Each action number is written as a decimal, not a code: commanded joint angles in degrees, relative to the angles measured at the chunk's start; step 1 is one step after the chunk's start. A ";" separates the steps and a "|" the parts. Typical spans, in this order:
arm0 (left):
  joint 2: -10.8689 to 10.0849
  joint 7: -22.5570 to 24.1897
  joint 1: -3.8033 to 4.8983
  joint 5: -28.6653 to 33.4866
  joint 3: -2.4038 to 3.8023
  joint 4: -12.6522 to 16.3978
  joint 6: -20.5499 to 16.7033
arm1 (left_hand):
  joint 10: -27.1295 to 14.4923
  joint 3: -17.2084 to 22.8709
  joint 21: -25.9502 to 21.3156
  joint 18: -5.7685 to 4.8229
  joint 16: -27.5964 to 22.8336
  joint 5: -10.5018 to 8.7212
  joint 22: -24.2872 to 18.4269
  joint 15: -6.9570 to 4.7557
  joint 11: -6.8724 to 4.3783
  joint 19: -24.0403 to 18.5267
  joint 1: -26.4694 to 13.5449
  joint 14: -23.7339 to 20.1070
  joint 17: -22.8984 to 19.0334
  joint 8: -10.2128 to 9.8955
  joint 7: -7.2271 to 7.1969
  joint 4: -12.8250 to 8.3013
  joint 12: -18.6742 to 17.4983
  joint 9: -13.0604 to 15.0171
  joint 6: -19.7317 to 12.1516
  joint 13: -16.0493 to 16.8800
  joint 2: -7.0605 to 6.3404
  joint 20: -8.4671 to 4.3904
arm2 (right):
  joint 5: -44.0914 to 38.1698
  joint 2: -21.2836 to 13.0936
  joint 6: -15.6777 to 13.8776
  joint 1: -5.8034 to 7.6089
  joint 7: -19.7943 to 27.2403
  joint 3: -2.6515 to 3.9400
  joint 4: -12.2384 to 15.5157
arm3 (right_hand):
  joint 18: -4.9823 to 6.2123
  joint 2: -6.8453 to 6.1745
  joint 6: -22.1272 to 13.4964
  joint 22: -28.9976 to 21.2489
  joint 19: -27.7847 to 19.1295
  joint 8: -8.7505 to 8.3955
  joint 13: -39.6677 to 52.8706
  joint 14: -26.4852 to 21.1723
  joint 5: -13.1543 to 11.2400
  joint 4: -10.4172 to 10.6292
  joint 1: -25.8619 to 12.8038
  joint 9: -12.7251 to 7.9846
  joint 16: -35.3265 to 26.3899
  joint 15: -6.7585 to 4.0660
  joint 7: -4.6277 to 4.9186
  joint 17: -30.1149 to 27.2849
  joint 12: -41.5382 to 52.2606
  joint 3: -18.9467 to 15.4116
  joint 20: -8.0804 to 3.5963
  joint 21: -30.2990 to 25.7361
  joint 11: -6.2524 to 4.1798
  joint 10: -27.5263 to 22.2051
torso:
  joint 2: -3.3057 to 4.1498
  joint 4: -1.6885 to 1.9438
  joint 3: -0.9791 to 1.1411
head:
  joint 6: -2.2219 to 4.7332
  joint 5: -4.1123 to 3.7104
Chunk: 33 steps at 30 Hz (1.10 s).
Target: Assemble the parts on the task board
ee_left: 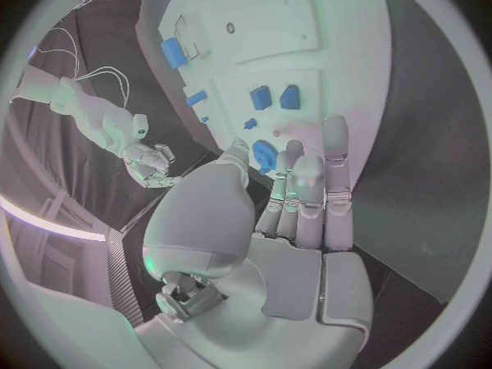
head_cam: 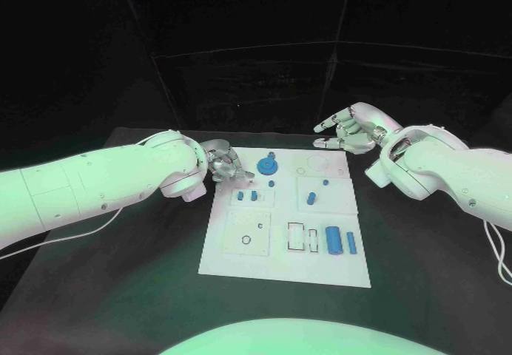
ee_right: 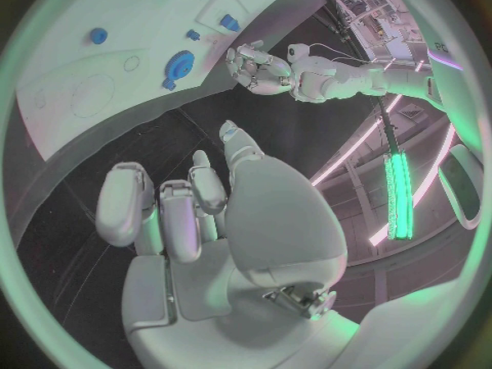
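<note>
The white task board (head_cam: 286, 255) lies in the middle of the black table. On it are a round blue part (head_cam: 268, 163), two small blue parts (head_cam: 248, 196), another blue part (head_cam: 311, 197) and two blue cylinders (head_cam: 342, 241). My left hand (head_cam: 224, 164) hovers at the board's far left corner, beside the round part, fingers extended and holding nothing. In the left wrist view the left hand (ee_left: 302, 189) reaches toward the round blue part (ee_left: 265, 153). My right hand (head_cam: 352, 127) floats beyond the board's far right corner, fingers spread and holding nothing. The right wrist view shows this hand (ee_right: 184, 205) off the board (ee_right: 102, 66).
A small black ring (head_cam: 248, 240) lies on the board's near left panel. White rectangular slots (head_cam: 303, 237) sit beside the cylinders. Bare black table (head_cam: 128, 281) surrounds the board on all sides. A thin cable (head_cam: 64, 237) trails from my left arm.
</note>
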 commanded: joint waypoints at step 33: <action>12.64 23.04 -1.51 -30.79 -1.90 -12.32 -0.12 | 2.10 6.70 13.53 -1.68 13.13 1.59 10.31 -0.03 1.05 13.98 17.33 9.24 4.58 -19.34 -0.03 -10.35 -24.59 -24.55 13.54 -27.88 -3.81 0.30 | -0.15 0.93 -0.72 0.10 0.60 0.04 -0.17 | 0.67 1.19 1.36 -1.51 -0.97 1.06 -5.09 3.54 0.35 -0.12 0.74 0.13 -0.55 -0.76 -0.45 4.50 -5.49 -0.28 -0.16 -1.27 -0.44 -3.80 | 0.04 -0.02 -0.01 | 0.92 -1.17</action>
